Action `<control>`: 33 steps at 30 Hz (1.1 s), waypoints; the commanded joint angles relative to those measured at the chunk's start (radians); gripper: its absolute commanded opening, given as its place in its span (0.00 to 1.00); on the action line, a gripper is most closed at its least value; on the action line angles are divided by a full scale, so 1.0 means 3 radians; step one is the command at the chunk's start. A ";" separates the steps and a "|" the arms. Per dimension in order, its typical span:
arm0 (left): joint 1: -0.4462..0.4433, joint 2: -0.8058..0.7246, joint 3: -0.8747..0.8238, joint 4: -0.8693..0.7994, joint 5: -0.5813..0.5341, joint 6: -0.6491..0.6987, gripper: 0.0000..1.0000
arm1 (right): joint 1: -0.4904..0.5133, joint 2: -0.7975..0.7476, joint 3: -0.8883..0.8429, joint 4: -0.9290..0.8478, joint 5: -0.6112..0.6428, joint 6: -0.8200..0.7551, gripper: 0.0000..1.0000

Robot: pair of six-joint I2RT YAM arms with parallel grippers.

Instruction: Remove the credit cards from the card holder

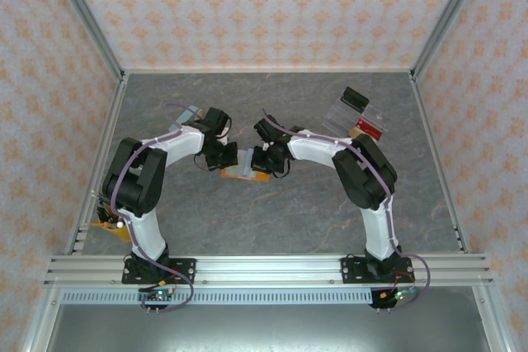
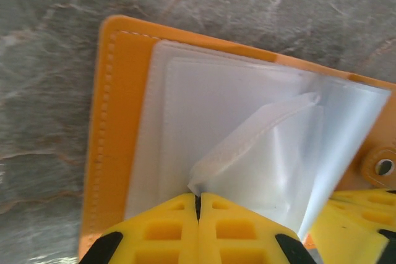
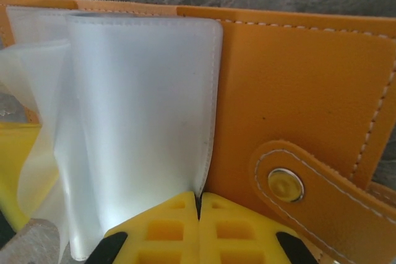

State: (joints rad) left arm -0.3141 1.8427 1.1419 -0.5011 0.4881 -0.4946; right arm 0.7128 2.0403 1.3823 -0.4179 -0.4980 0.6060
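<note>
Grey table point(image 1: 289, 220), card holder point(image 3: 297, 85) in left gripper point(image 2: 198, 205) and right gripper point(image 3: 198, 204)

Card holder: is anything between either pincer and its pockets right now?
Nothing visible is in the way. The left pincer and the right pincer are each shut on the edge of a clear pocket sheet of the card holder. The pockets are cloudy, so I cannot tell what they hold.
</note>
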 commanded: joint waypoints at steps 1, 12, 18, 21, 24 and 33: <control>-0.0022 0.0050 -0.0001 0.0009 0.0128 0.0104 0.00 | 0.0012 0.0031 0.0086 0.0034 0.0022 -0.0060 0.02; -0.0011 -0.0483 0.0053 -0.0341 -0.0301 0.0085 0.27 | 0.0012 -0.0529 0.0037 -0.0304 0.0427 -0.0315 0.24; 0.0086 -0.1015 0.0101 -0.0556 -0.0640 0.0089 0.65 | -0.0096 -0.1029 -0.0010 -0.0536 0.1188 -0.0489 0.55; 0.0215 -0.1311 0.0013 -0.0524 -0.1012 0.0042 0.77 | -0.0282 -0.1297 -0.0141 -0.0496 0.1643 -0.0620 0.65; 0.0368 -0.1606 -0.0222 -0.0305 -0.1462 0.0005 0.94 | -0.0426 -0.1612 -0.0356 -0.0371 0.2376 -0.0828 0.78; 0.0429 -0.1977 -0.0915 0.0518 -0.2735 0.0272 1.00 | -0.1087 -0.2453 -0.1431 0.0587 0.3662 -0.1303 1.00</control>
State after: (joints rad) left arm -0.1913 1.2629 0.9115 -0.4591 -0.1368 -0.4576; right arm 0.4522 1.3479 1.0187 -0.3492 0.4290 0.2699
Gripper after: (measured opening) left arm 0.995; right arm 0.997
